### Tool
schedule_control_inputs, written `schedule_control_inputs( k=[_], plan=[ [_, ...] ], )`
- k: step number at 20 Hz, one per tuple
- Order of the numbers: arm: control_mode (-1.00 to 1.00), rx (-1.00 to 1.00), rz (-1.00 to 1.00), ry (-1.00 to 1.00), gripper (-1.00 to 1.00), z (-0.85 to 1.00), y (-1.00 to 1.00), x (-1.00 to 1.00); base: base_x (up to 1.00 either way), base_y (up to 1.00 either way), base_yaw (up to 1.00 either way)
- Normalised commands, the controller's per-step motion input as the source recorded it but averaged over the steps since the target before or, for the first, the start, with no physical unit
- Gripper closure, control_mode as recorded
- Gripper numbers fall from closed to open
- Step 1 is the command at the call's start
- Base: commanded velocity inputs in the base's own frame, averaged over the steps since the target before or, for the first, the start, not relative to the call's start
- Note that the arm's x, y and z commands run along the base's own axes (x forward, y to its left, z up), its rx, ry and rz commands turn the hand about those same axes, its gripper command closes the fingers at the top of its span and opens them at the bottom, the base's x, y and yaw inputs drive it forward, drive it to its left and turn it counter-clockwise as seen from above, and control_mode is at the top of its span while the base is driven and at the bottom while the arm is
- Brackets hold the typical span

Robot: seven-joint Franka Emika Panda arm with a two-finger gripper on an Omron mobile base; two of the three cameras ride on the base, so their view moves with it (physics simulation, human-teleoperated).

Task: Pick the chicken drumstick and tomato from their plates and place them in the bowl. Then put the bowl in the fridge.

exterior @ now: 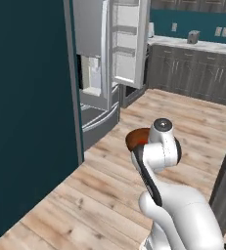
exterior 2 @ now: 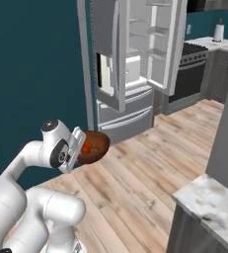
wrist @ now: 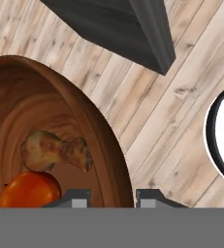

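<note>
- Hand view: the hand stands narrow, its two dark finger tips astride the rim of the round deep brown wooden bowl, one tip inside the wall and one outside, holding it.
- Inside the bowl lie the lumpy tan and brown chicken drumstick and, just below and touching it, the round red-orange tomato.
- Pale wooden plank floor shows beyond the bowl's rim.
- Right base view: the bowl hangs in the air at the end of the white arm, above the floor, with the tomato visible inside.
- The tall light grey fridge stands ahead, well apart from the bowl, its doors open on white shelves.
- Left base view: the bowl peeks out behind the arm's wrist; the fridge is ahead, to the upper left.
</note>
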Motion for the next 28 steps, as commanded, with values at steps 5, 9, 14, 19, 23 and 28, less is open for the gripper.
schedule_control_inputs(
  k=[5, 9, 14, 19, 23, 28],
  plan=[
    [1.0, 0.0, 0.0, 0.0, 1.0, 0.0, 0.0, 0.0, 0.62, 0.06, -0.39],
    [1.0, 0.0, 0.0, 0.0, 1.0, 0.0, 0.0, 0.0, 0.82, 0.04, -0.19],
    [1.0, 0.0, 0.0, 0.0, 1.0, 0.0, 0.0, 0.0, 0.88, 0.02, -0.13],
    [1.0, 0.0, 0.0, 0.0, 1.0, 0.0, 0.0, 0.0, 0.91, 0.0, -0.09],
    [1.0, 0.0, 0.0, 0.0, 1.0, 0.0, 0.0, 0.0, 0.86, 0.0, -0.05],
    [1.0, 0.0, 0.0, 0.0, 1.0, 0.0, 0.0, 0.0, 0.82, -0.03, 0.0]
  ],
)
